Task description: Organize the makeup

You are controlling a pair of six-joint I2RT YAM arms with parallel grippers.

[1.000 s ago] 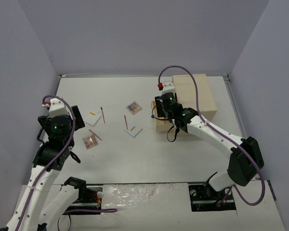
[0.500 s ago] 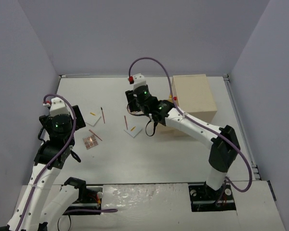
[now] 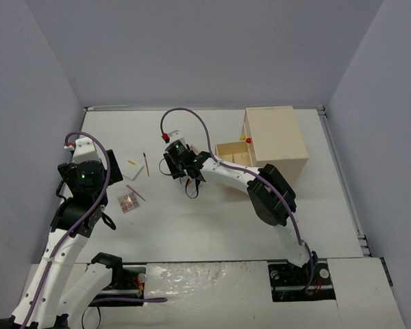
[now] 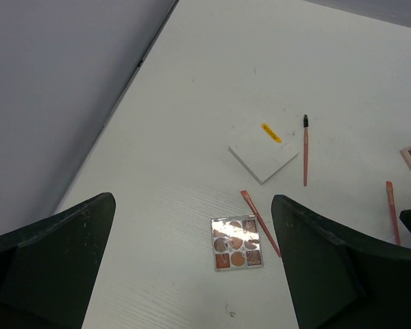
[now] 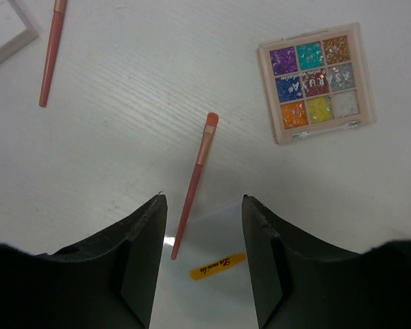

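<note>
Right gripper [image 5: 203,205]: jaws partway apart and low over the table [image 3: 212,226], left of centre. A pale labelled card [image 5: 212,274] fills the gap between them. I cannot tell whether the pads actually pinch it or only straddle it. A pink pencil [image 5: 195,185] runs from ahead of the jaws back to the card's edge, its lower end over or under that edge, I can't say which. The colourful palette [image 5: 315,82] lies just beyond, apart from both. Left gripper [image 4: 192,226]: wide open, holding nothing, hanging above the left side of the table. Below it lies the copper palette [image 4: 236,242], with a second pencil [image 4: 260,223] touching or nearly touching its corner. Toward the far edge are a white card [image 4: 263,151] and a black-tipped pencil [image 4: 305,151], close together. All the makeup I can see lies loose in the left half. The drawer box [image 3: 274,137] stands by the far-right corner with one drawer pulled out, so little looks sorted yet. Risks as I judge them: the card is thin and flat, so a squeeze could slide off it or flex it. If the pencil overlaps it, lifting would drag or flick the pencil away. On the left, closing on the copper palette could catch its neighbouring pencil. The arms are well apart, but a careless sweep could scatter things or bump the arms together.
</note>
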